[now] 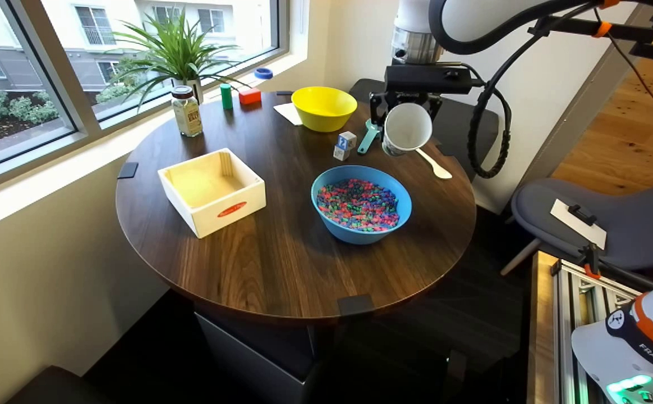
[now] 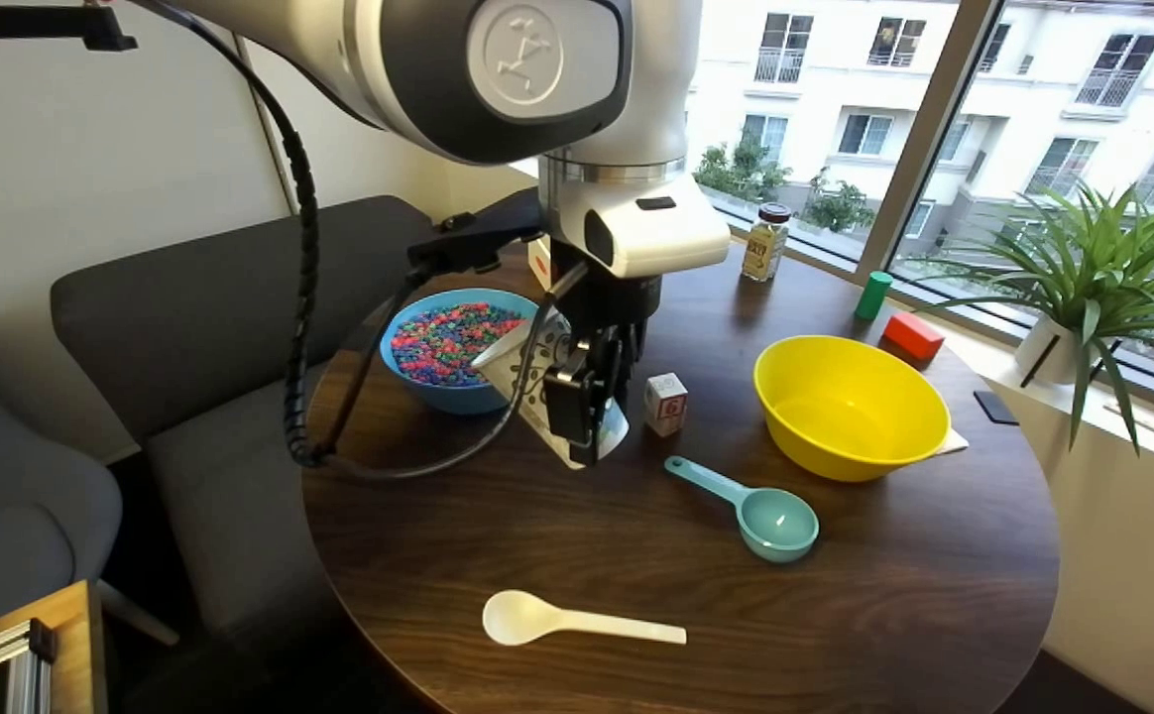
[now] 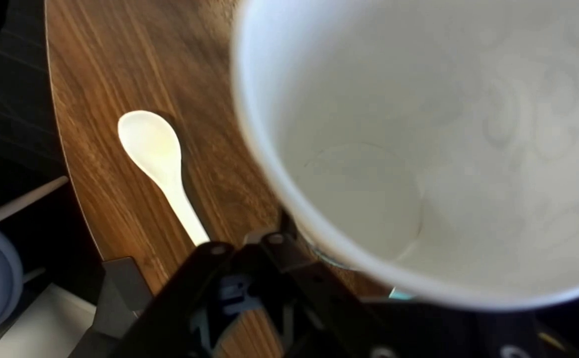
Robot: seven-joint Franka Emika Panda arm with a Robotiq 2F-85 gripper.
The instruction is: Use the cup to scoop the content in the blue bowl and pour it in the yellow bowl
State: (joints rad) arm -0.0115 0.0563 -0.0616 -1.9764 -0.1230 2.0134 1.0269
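Cup (image 1: 408, 129) in jaws' grasp, tilted, mouth toward blue bowl (image 1: 355, 236); yellow bowl (image 1: 325, 104) apart from jaws.

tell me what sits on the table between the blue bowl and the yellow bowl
Small printed blocks stand on the table between the blue bowl and the yellow bowl, as both exterior views show.
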